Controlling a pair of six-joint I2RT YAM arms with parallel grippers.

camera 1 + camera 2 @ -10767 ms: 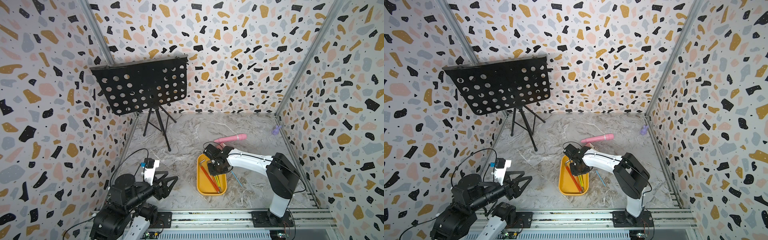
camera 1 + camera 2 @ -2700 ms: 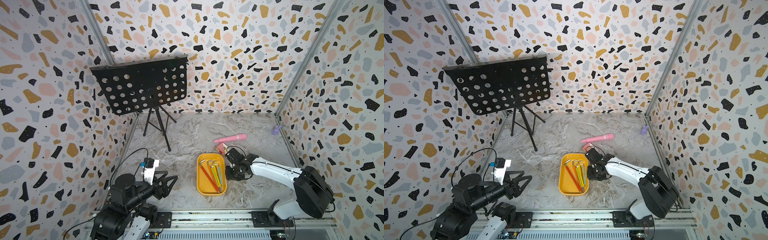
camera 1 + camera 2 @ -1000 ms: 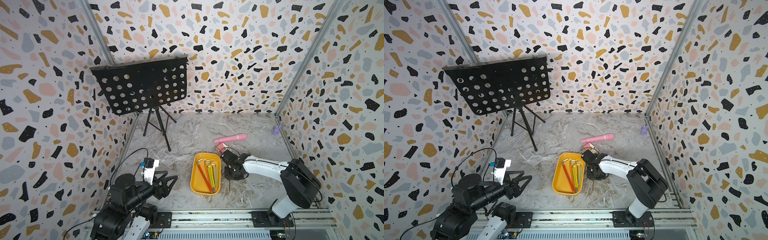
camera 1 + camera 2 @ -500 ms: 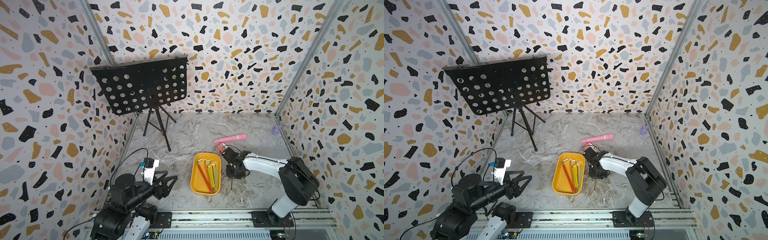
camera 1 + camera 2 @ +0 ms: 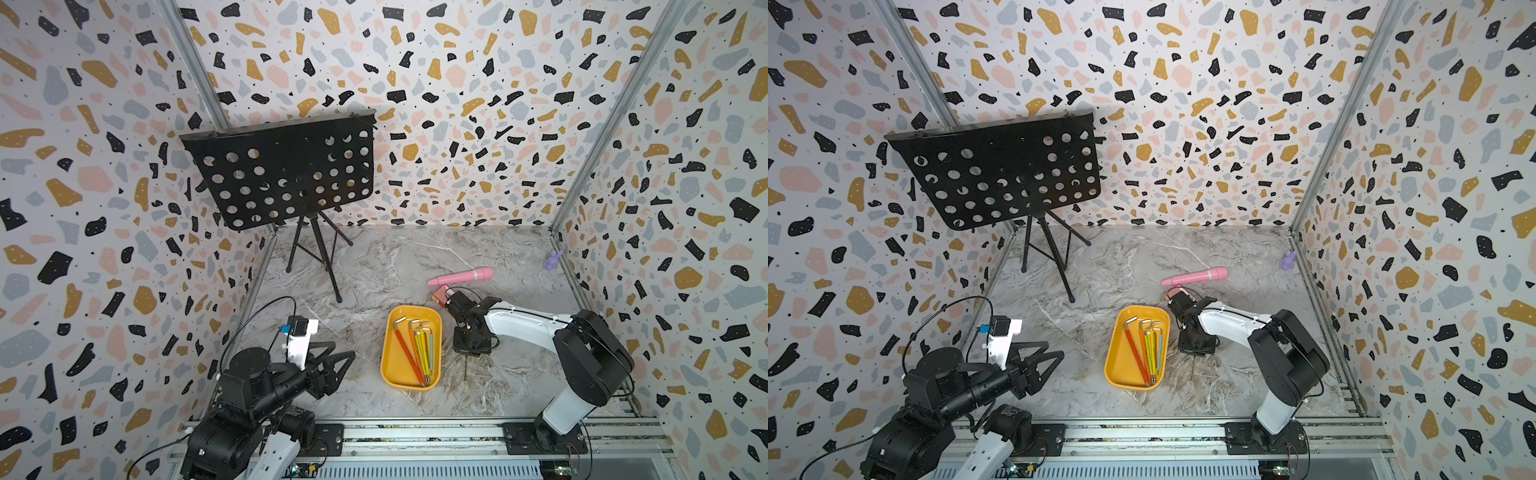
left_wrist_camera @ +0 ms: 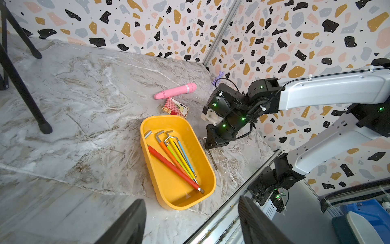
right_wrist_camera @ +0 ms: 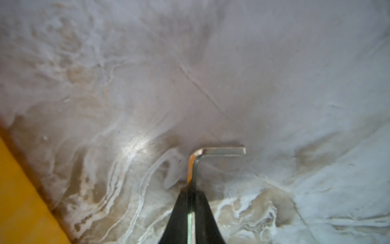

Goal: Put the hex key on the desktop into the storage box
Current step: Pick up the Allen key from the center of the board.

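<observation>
Gripping the thin shaft of the bare-metal hex key (image 7: pixel 219 151), the right claw (image 7: pixel 191 196) is closed on it, and the key lies on the marble surface (image 5: pixel 374 270). In both top views this sits just right of the yellow storage box (image 5: pixel 395 361), a little right of centre. At the lower left, well apart, the left claw (image 5: pixel 345 350) hangs spread open and holds nothing.

right gripper (image 7: pixel 191 197) low, jaws together

no legible text, labels or numbers
</observation>
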